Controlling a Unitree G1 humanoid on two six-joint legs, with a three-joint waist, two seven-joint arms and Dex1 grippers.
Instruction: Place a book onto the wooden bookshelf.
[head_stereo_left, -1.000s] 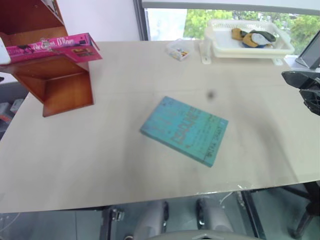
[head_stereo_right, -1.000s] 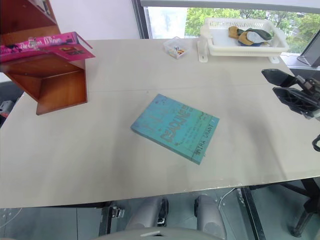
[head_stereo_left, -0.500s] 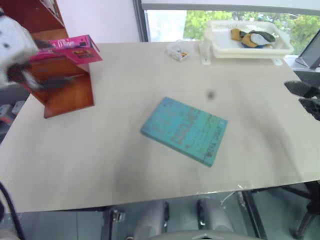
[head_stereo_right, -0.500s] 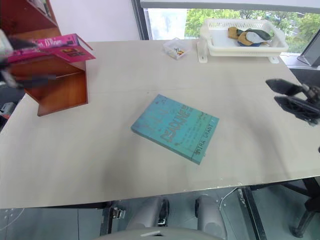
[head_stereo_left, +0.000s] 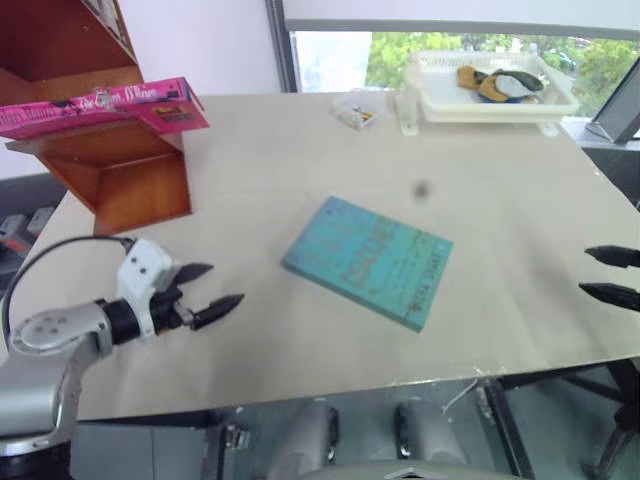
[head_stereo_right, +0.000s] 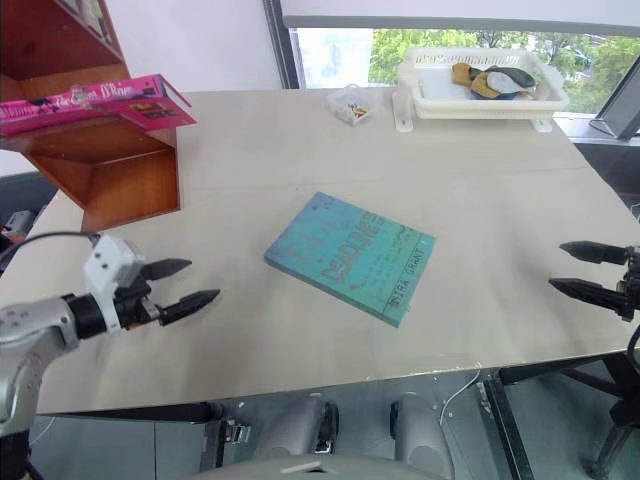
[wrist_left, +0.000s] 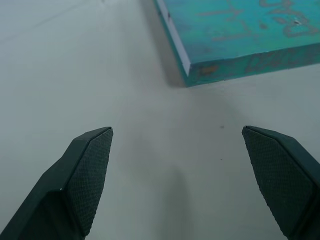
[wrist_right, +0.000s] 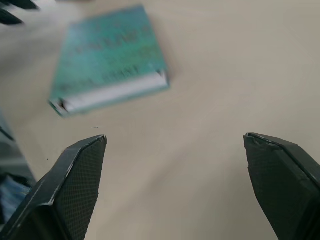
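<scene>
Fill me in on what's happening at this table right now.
Nothing is being held. The pink book lies on the wooden bookshelf. Both the left gripper and the right gripper hover open above the table, on either side of a teal book lying flat in the middle.

Two books: one pink book (head_stereo_left: 105, 104) on the one wooden bookshelf (head_stereo_left: 120, 170), and one teal book (head_stereo_left: 368, 261) on the one table (head_stereo_left: 300, 160). One white basket (head_stereo_left: 490, 95), one small clear box (head_stereo_left: 355, 108), two grippers: left (head_stereo_left: 210, 288), right (head_stereo_right: 580, 272).
</scene>
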